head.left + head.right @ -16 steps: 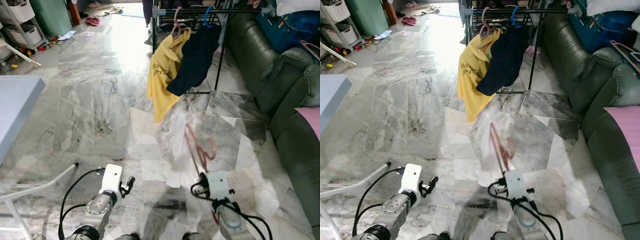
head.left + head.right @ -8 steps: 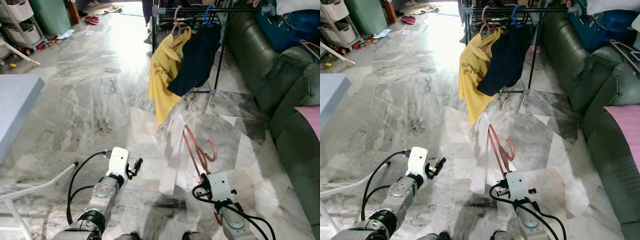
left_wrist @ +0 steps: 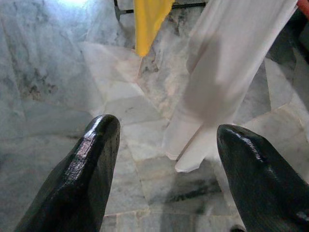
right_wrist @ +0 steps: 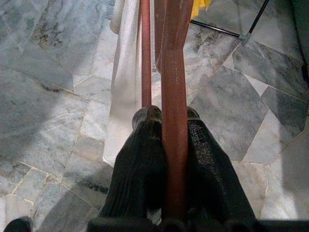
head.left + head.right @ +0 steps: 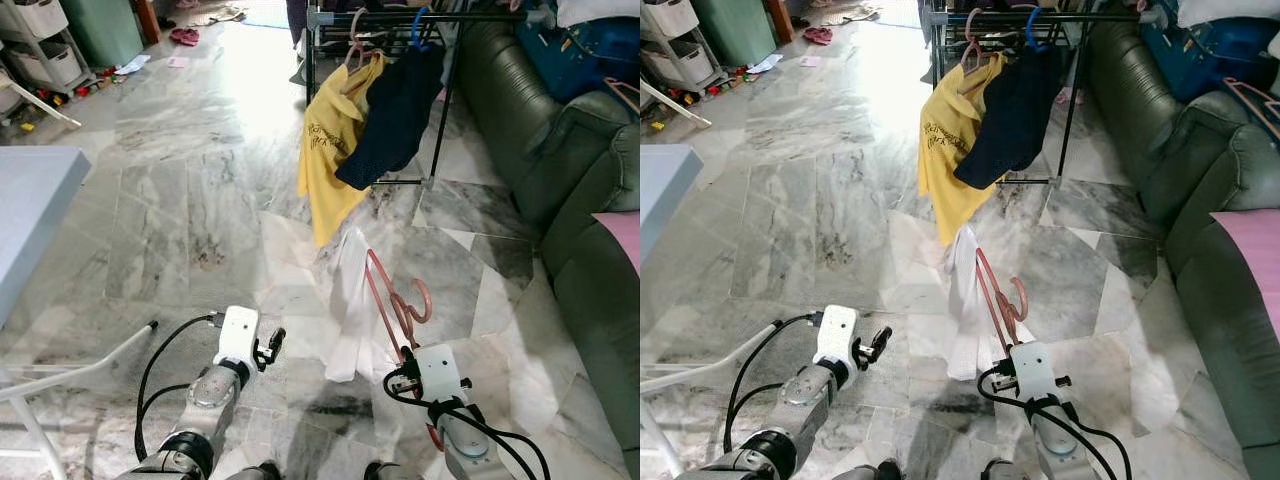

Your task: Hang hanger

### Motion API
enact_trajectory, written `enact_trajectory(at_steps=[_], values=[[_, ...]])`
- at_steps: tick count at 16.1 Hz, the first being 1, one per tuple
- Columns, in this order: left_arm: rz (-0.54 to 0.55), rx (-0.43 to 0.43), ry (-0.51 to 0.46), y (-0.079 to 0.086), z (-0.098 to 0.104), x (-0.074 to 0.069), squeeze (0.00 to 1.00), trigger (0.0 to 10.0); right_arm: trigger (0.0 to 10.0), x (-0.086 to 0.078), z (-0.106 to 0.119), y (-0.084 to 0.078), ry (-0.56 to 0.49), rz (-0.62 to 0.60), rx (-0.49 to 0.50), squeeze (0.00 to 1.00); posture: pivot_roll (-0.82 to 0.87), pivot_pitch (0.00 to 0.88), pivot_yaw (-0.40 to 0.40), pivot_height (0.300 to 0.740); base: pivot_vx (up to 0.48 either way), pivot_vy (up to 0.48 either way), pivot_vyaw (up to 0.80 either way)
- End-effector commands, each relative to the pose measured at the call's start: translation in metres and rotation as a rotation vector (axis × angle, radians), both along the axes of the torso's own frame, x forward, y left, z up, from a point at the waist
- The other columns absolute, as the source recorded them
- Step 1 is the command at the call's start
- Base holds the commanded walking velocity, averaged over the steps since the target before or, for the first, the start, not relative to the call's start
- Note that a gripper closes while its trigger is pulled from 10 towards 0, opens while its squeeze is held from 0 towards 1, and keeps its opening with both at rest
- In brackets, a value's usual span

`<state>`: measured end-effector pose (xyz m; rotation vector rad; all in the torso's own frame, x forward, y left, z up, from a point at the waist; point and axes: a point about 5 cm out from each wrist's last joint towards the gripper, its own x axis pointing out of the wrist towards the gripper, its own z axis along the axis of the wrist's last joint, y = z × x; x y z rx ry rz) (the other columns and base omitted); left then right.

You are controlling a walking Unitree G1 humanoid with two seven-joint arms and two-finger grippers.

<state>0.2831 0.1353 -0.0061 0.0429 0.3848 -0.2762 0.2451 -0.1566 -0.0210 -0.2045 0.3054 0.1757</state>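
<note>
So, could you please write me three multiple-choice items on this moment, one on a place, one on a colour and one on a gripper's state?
1. Where does the yellow shirt hang?
A. On the clothes rack, beside the dark garment
B. Over the green sofa
C. On the grey table

2. What colour is the hanger that the right gripper holds?
A. Blue
B. Pink
C. Black

3. How does the left gripper stand?
A. Shut on the white cloth
B. Shut on a cable
C. Open, holding nothing

Answers:
1. A: the shirt hangs from the rack's rail next to the dark garment, with the sofa off to the right.
2. B: the hanger is pink, with a white cloth draped on it, and the fingers close on its bar.
3. C: the left wrist view shows its fingers wide apart over the floor.
</note>
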Motion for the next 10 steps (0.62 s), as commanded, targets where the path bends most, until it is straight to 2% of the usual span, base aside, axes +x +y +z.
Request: enact_trajectory(at_steps=[1,5,7,10], values=[[-0.002,0.011,0.036,0.001,-0.007,-0.006,0.00,10.0,10.0,0.005,0.007,0.003,-0.045,0.014,0.009,0.00,-0.16,0.147,0.026,0.740,0.000,0.000,0.00],[0.012,-0.019,0.027,-0.002,-0.003,-0.002,0.00,10.0,10.0,-0.004,0.004,0.003,-0.044,0.041,0.042,0.00,-0.18,0.157,0.016,0.740,0.000,0.000,0.00],[-0.012,-0.051,0.005,-0.009,0.002,0.003,0.00,10.0,10.0,-0.003,0.010,0.010,-0.069,0.121,0.095,0.00,-0.18,0.159,0.018,0.740,0.000,0.000,0.00],[-0.028,-0.079,-0.029,-0.020,0.012,0.012,0.00,10.0,10.0,-0.003,0.014,0.017,-0.082,0.189,0.116,0.00,-0.19,0.156,0.028,0.740,0.000,0.000,0.00]])
